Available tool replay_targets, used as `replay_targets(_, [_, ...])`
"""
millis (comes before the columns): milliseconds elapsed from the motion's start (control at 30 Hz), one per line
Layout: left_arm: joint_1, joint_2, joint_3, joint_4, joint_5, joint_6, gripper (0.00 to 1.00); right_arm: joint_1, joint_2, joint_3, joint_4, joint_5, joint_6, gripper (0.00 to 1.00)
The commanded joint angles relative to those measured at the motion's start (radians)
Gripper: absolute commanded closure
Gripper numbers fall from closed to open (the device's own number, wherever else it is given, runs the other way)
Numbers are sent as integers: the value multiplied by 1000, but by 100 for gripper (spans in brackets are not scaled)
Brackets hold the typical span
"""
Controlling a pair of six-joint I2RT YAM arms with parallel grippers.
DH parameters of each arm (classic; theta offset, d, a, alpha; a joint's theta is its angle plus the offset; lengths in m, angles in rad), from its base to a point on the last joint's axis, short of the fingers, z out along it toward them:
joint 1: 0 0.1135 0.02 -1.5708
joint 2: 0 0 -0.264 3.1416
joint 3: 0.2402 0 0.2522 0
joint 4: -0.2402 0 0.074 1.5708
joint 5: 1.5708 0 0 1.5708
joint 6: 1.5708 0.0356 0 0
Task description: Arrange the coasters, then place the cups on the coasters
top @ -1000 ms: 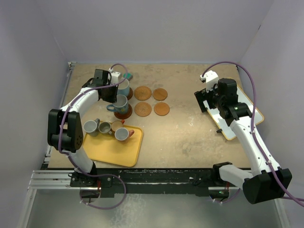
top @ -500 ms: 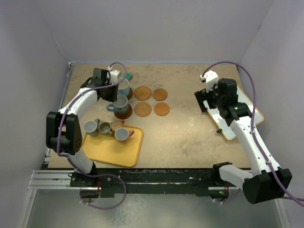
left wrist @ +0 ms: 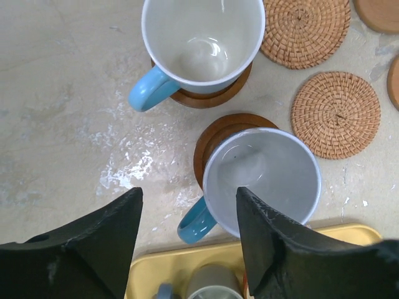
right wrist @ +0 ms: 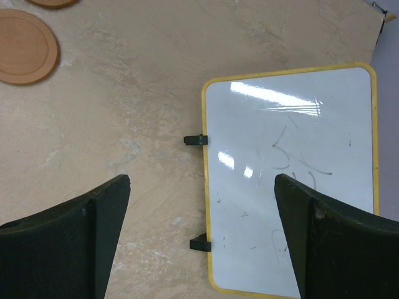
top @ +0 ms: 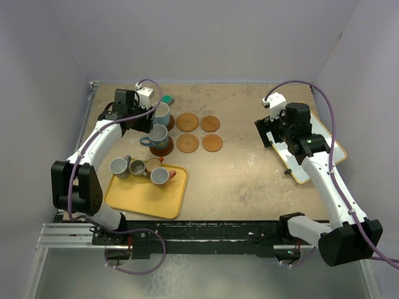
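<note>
my left tool (left wrist: 187, 199) hangs open, empty, over the blue mug (left wrist: 262, 177) seated on its dark coaster (left wrist: 209, 143) beyond the yellow tray (left wrist: 156, 271); right tool (right wrist: 202, 187) gapes too. i'd rise straight, clearing the rim.

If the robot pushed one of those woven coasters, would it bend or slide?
The woven coaster looks like coiled fibre, so it is probably light and slightly flexible. It lies flat on the table, so a push would likely slide it rather than roll it. Its thin edge may be awkward to grip.
</note>
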Motion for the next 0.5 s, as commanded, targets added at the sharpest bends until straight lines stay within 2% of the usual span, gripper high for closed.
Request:
replay_targets(0, [13,-96,-36,62,-17,32,37,0,-2,16,20,-8,2,0])
replay_targets(133, [19,-154,-71,75,-8,47,31,-1,-2,15,20,-8,1,0])
replay_targets(267, [19,-227,-114,91,62,105,29,-1,-1,15,20,-6,0,0])
replay_targets(467, [19,-344,-180,80,306,229,26,-2,-4,15,20,-3,-1,0])
